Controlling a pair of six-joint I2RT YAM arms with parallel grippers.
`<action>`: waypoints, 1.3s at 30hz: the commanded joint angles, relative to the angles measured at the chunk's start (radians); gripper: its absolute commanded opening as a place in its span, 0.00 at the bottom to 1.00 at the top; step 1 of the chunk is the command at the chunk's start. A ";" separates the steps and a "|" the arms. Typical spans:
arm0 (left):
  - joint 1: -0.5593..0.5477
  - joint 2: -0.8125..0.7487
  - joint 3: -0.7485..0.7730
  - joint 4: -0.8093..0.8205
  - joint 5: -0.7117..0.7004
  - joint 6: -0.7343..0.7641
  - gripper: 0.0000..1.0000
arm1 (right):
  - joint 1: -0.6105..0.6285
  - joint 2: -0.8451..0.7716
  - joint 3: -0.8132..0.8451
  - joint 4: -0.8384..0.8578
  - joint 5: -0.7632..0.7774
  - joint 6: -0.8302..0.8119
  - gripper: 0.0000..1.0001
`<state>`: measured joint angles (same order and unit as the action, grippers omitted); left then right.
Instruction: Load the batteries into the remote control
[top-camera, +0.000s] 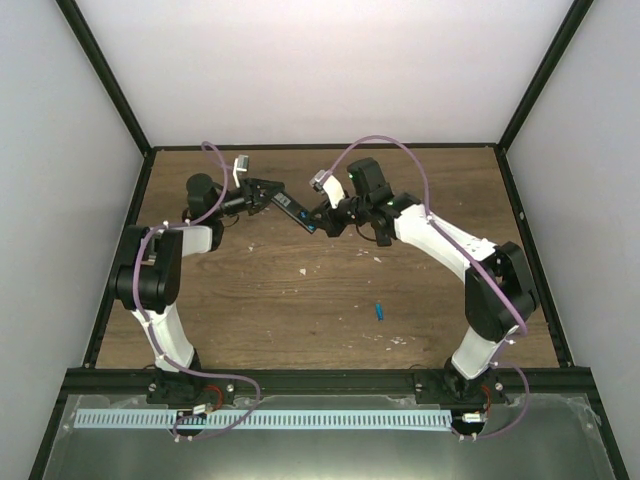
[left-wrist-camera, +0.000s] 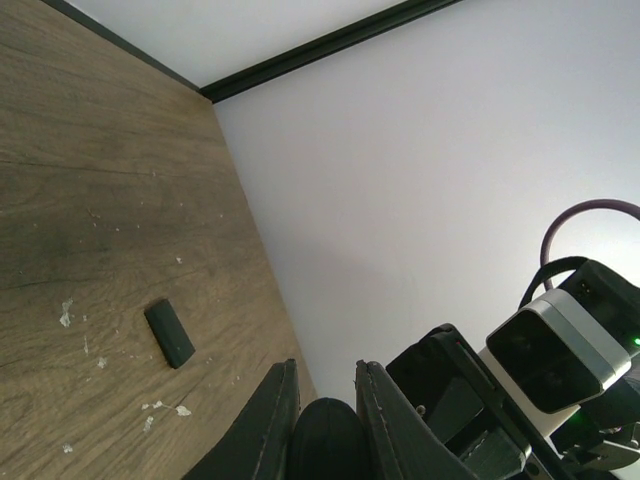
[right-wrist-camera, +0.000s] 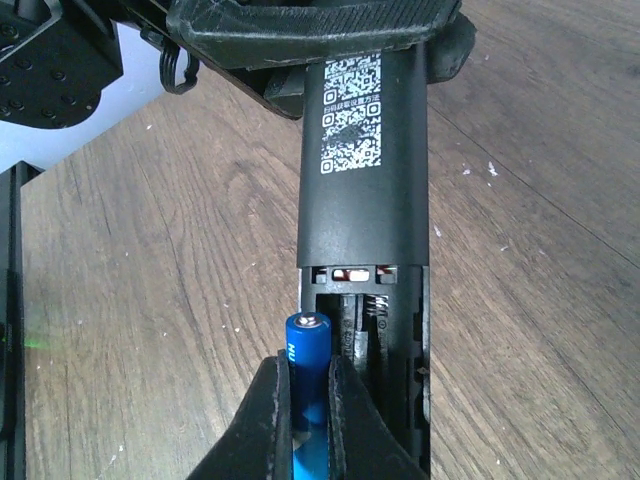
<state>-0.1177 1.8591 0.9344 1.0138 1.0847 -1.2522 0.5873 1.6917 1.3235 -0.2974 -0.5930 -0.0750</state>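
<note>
The black remote control (right-wrist-camera: 365, 180) is held up over the table with its back toward the right wrist camera. Its battery compartment (right-wrist-camera: 385, 350) is uncovered and holds nothing, a spring showing at its top. My left gripper (left-wrist-camera: 322, 400) is shut on the remote's far end (top-camera: 293, 209). My right gripper (right-wrist-camera: 308, 368) is shut on a blue battery (right-wrist-camera: 306, 335), which stands upright just left of the compartment's edge, tip level with its upper part. A second blue battery (top-camera: 380, 310) lies on the table between the arms.
The small black cover piece (left-wrist-camera: 169, 333) lies flat on the wooden table (top-camera: 300, 310), with pale specks of debris (left-wrist-camera: 66, 313) around it. Black frame rails (top-camera: 110, 80) and white walls enclose the table on three sides.
</note>
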 joint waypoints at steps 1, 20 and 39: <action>-0.004 -0.032 -0.001 0.009 0.005 0.024 0.00 | 0.012 -0.024 -0.011 0.040 0.020 -0.022 0.01; -0.008 -0.026 0.019 -0.028 0.009 0.045 0.00 | 0.023 0.000 -0.015 0.047 0.051 -0.032 0.03; -0.009 -0.025 0.024 -0.009 0.009 0.027 0.00 | 0.034 0.004 -0.050 0.066 0.111 -0.036 0.05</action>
<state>-0.1234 1.8591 0.9348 0.9699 1.0855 -1.2270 0.6128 1.6917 1.2770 -0.2379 -0.4965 -0.0967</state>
